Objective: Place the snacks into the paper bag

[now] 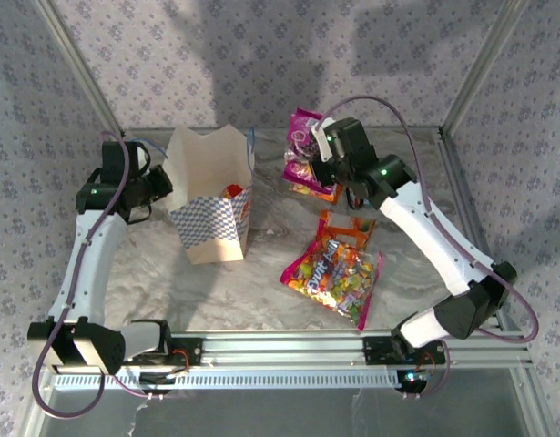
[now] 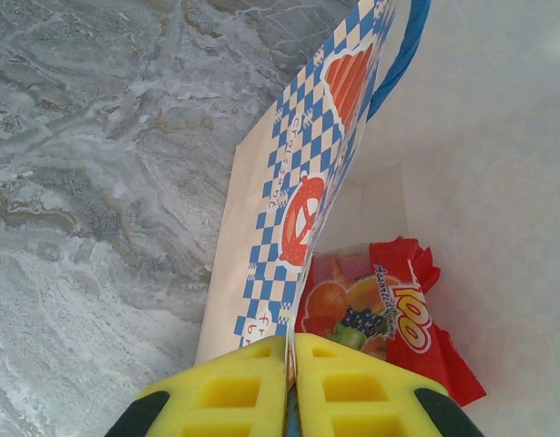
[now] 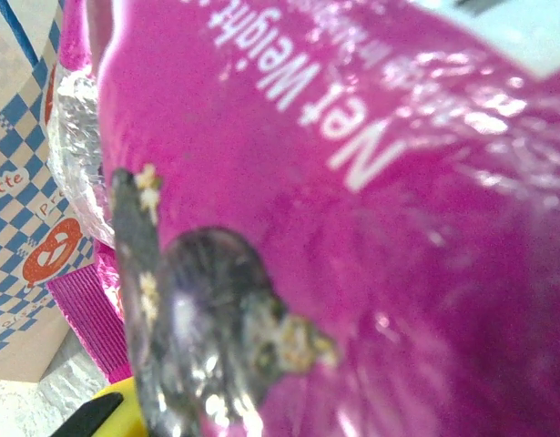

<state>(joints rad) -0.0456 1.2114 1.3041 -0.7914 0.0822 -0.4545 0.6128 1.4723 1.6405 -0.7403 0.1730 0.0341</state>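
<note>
Upright paper bag (image 1: 211,196), mouth open, left of centre on the tabletop (image 1: 261,264). The left gripper (image 1: 161,187) is at the bag's left wall. In its wrist view the jaws are pinched tight on the wall's top edge, with a yellow pad (image 2: 229,391) on either side of the paper. A red packet (image 2: 389,309) lies inside the bag.

The right gripper (image 1: 314,150) is right of the bag, toward the far side. Its jaws are closed on the purple packet (image 1: 304,127), held raised above an orange packet (image 1: 311,189) on the tabletop. A small orange packet (image 1: 346,228) and a large multicoloured packet (image 1: 334,273) lie flat at centre-right, just beside each other.
</note>
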